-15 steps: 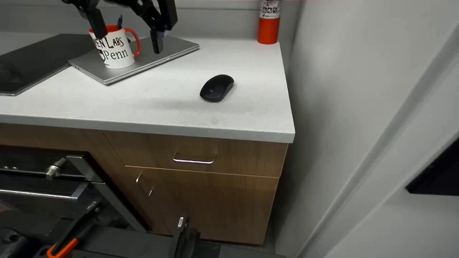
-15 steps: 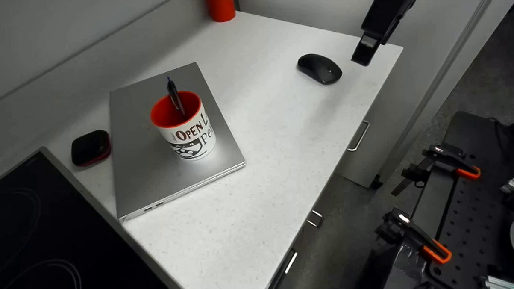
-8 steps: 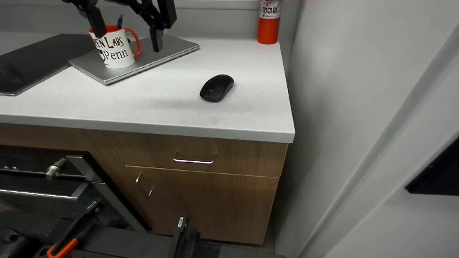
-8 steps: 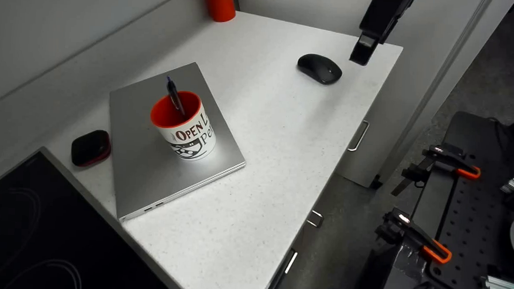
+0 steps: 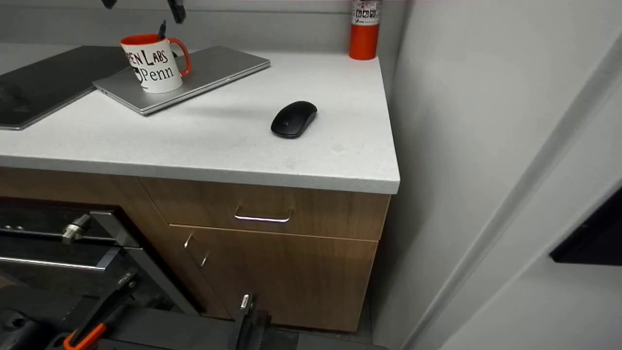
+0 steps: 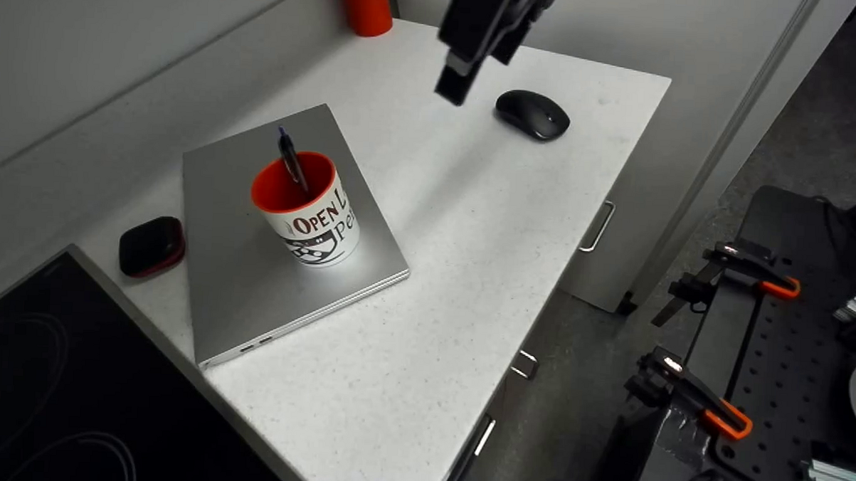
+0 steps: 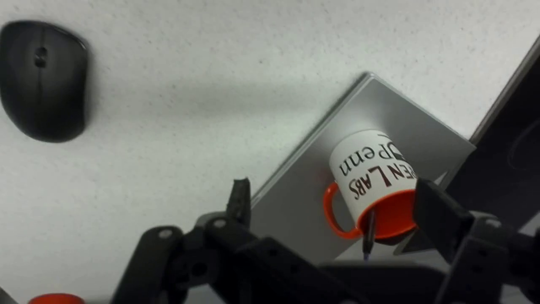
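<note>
The gripper hung in the air higher than the closed laptop, clear of the mug, its fingers spread wide with only air between them. The mug stood upright on the laptop, a pen leaning inside. A black mouse lay well apart from the laptop.

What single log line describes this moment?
black gripper: open, empty; white-red cylindrical mug: upright on flat silver laptop; curved black mouse: on white counter
</note>
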